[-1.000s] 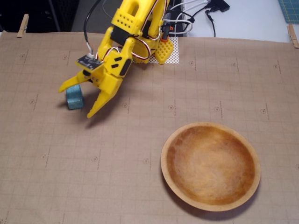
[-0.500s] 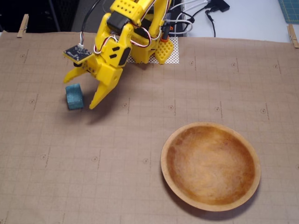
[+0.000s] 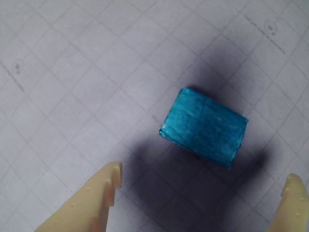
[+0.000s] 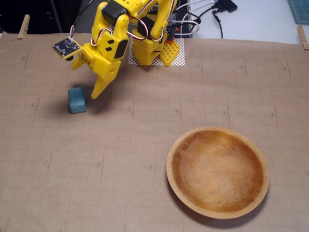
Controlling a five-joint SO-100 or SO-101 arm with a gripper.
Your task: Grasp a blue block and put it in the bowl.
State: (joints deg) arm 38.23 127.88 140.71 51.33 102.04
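The blue block (image 4: 77, 100) lies on the brown gridded paper at the left in the fixed view, apart from everything else. My yellow gripper (image 4: 84, 80) hangs open just behind and above it, one finger (image 4: 100, 86) pointing down beside the block's far right corner. In the wrist view the blue block (image 3: 205, 128) sits ahead of the open gripper (image 3: 205, 173), with both pale fingertips at the bottom edge and nothing between them. The wooden bowl (image 4: 170, 164) rests empty at the lower right, far from the block.
The arm's base stands on a white perforated plate (image 4: 179, 57) at the back, with cables (image 4: 207, 14) behind it. Clothespins (image 4: 23, 26) (image 4: 302, 36) clamp the paper at both back corners. A teal cutting mat corner (image 4: 300, 8) shows top right.
The gripper, which straddled the block a second ago, has risen and drawn back to the upper left, still open. The block and the bowl have stayed in place.
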